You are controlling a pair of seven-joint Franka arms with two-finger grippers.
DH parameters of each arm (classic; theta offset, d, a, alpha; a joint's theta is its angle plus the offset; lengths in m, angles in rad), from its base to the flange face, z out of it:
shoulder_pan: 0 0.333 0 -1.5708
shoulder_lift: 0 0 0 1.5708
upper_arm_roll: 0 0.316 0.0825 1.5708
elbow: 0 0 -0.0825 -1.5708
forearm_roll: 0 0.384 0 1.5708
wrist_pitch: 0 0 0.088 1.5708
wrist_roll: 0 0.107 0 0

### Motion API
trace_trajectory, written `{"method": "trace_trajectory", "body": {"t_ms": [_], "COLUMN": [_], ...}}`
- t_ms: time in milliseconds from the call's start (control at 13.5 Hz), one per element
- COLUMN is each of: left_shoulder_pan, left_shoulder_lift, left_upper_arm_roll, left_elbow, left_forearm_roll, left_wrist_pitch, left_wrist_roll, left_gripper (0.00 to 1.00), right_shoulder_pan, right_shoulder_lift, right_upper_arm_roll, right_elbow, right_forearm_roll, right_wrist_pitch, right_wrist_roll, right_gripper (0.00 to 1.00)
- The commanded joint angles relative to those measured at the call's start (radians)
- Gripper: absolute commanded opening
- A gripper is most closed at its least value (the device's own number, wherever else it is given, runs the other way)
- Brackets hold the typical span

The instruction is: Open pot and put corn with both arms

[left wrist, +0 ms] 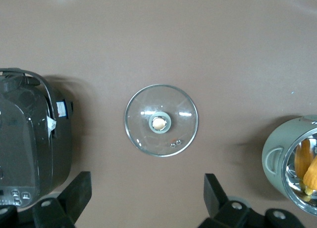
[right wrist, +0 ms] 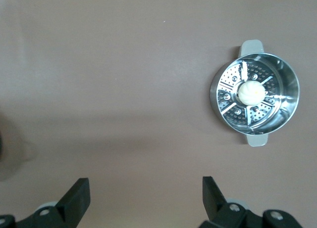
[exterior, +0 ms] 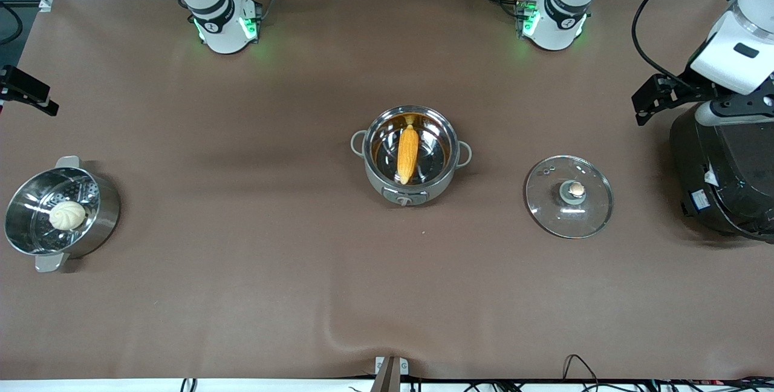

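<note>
While the pot [exterior: 410, 159] sits uncovered at mid-bench, the corn [exterior: 407, 153] lies inside it, tip pointing toward the front camera. The glass lid [exterior: 569, 196] rests flat on the bench [exterior: 242, 295] beside the pot, toward the left arm's end, with the black cooker [exterior: 725, 180] at that end.

Up high over that end, the left gripper [left wrist: 147, 198] hangs with jaws spread wide, holding nothing; its wrist view looks straight down on the lid, with the cooker and the pot's edge at the frame's sides.

The right gripper [right wrist: 146, 201] shows at the front view's left edge and in its own wrist view, jaws wide and empty, over bare bench near the steamer pot [right wrist: 255, 99]. That view reveals the steamer's perforated tray under the white bun [right wrist: 249, 92], less plain from the front.
</note>
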Motion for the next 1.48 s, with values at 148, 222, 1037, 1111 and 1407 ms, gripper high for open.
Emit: {"method": "trace_trajectory", "body": {"t_ms": [148, 222, 1037, 1111, 1407], "left_shoulder_pan": [-0.037, -0.043, -0.034, -0.032, -0.032], "left_shoulder_lift": [-0.015, -0.015, -0.041, -0.041, -0.042], "left_upper_arm_roll": [0.047, 0.054, 0.123, 0.125, 0.126], "left_elbow": [0.010, 0.011, -0.002, -0.002, -0.028], "left_forearm_roll": [-0.030, -0.030, -0.113, -0.117, -0.116], "left_wrist_pitch": [-0.035, -0.038, -0.079, -0.087, -0.079], "left_wrist_roll": [0.022, 0.022, 0.100, 0.105, 0.097], "left_gripper": [1.00, 1.00, 1.00, 1.00, 1.00], "right_shoulder_pan": [-0.015, -0.015, -0.015, -0.015, -0.014], "right_shoulder_lift": [-0.021, -0.021, -0.021, -0.023, -0.026], "right_upper_arm_roll": [0.013, 0.013, 0.013, 0.013, 0.013], "right_elbow": [-0.008, -0.008, -0.008, -0.010, -0.011], "right_forearm_roll": [-0.015, -0.015, -0.009, -0.009, -0.009], "right_wrist_pitch": [-0.016, -0.022, -0.022, -0.025, -0.039], "right_wrist_roll": [-0.008, -0.010, -0.013, -0.011, -0.010], "right_gripper": [1.00, 1.00, 1.00, 1.00, 1.00]}}
